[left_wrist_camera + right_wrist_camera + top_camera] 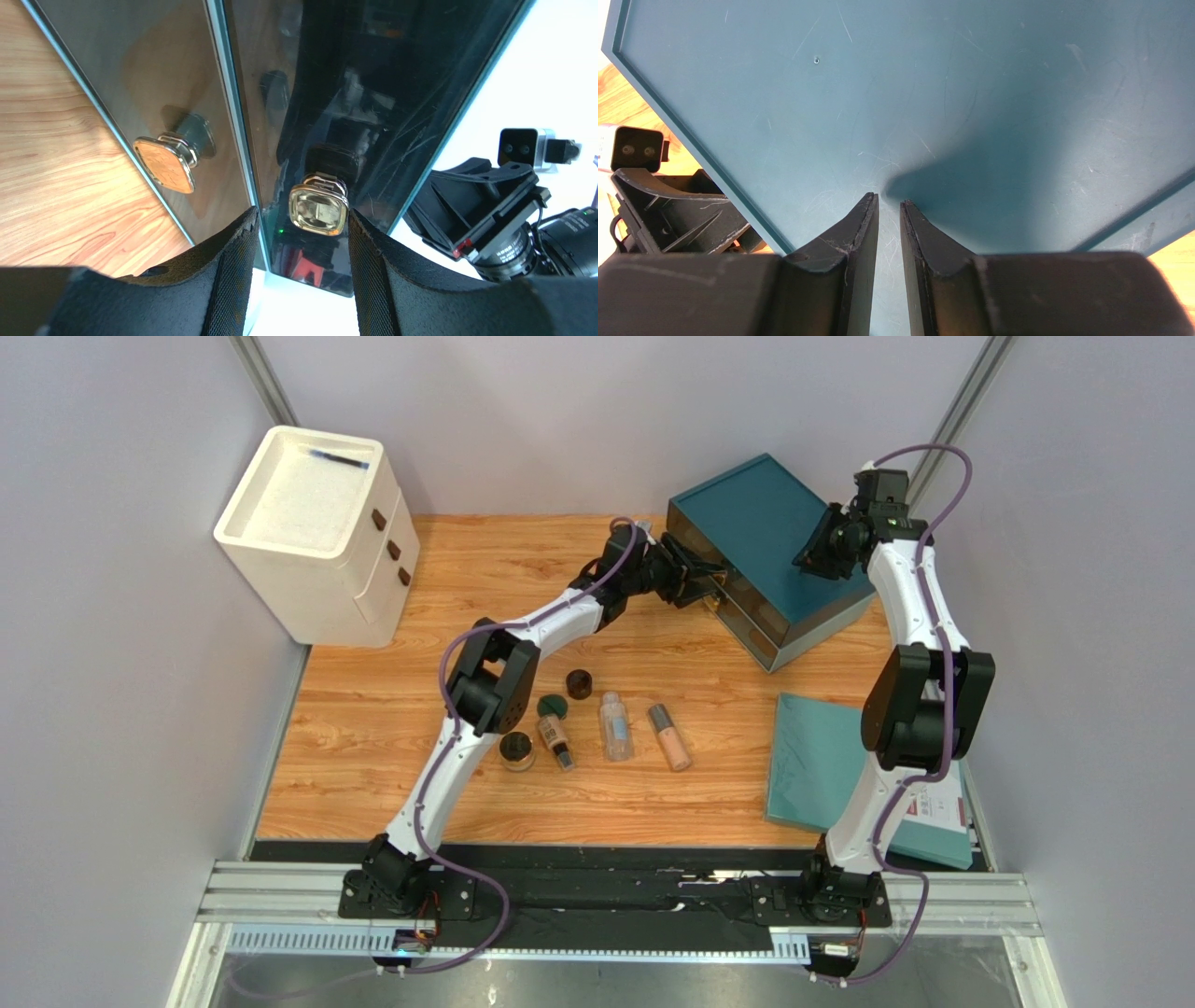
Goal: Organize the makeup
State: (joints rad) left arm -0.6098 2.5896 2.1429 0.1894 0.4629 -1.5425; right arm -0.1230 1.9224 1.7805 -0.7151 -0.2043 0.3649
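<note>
The makeup lies on the wooden table in the top view: a peach tube point(671, 737), a clear bottle point(615, 727), a small brown bottle point(558, 744), a dark green disc point(553, 709) and two dark round jars point(578, 683) point(518, 751). My left gripper point(697, 577) is at the front of the teal drawer box point(765, 518). In the left wrist view it point(302, 212) is open, with its jaws on either side of a gold knob point(319, 211). My right gripper point(818, 549) point(889, 199) is shut and empty, tips against the box top point(913, 91).
A second gold knob point(165, 162) sits on the neighbouring drawer front. A white drawer cabinet point(323, 532) stands at the back left. A flat teal tray point(821, 756) lies at the right, beside the right arm. Grey walls close in both sides.
</note>
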